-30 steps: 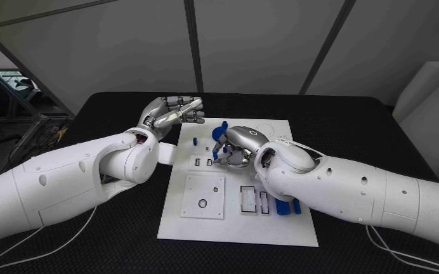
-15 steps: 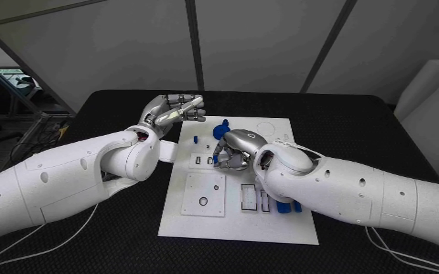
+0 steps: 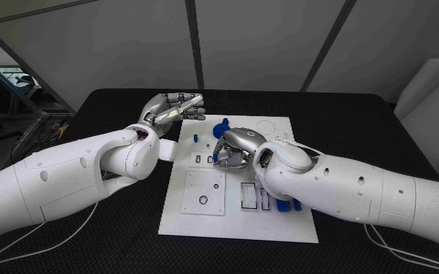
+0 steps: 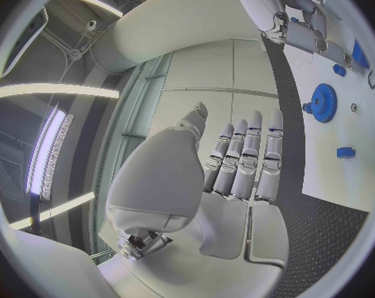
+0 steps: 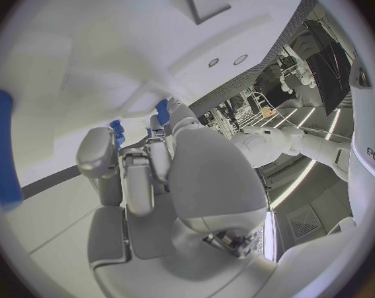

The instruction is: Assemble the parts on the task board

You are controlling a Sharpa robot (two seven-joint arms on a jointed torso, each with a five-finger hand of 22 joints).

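The white task board (image 3: 275,226) lies in the middle of the black table. My right hand (image 3: 234,148) is low over the board's middle. Its curled fingers close round a small blue part (image 5: 117,131), just above the small slots (image 3: 198,159). My left hand (image 3: 174,110) hovers off the board's far left corner, fingers (image 4: 252,159) straight and apart from the thumb, holding nothing. A blue gear (image 3: 219,131) (image 4: 323,102) stands on the board's far half, and a small blue peg (image 3: 195,138) (image 4: 346,152) stands to its left.
Two blue blocks (image 3: 289,206) stand near the board's near right side, beside rectangular slots (image 3: 248,197). A square plate with round holes (image 3: 203,194) is at the near left. Black table (image 3: 101,106) surrounds the board.
My left hand has not moved. My right hand stays over the same spot on the board.
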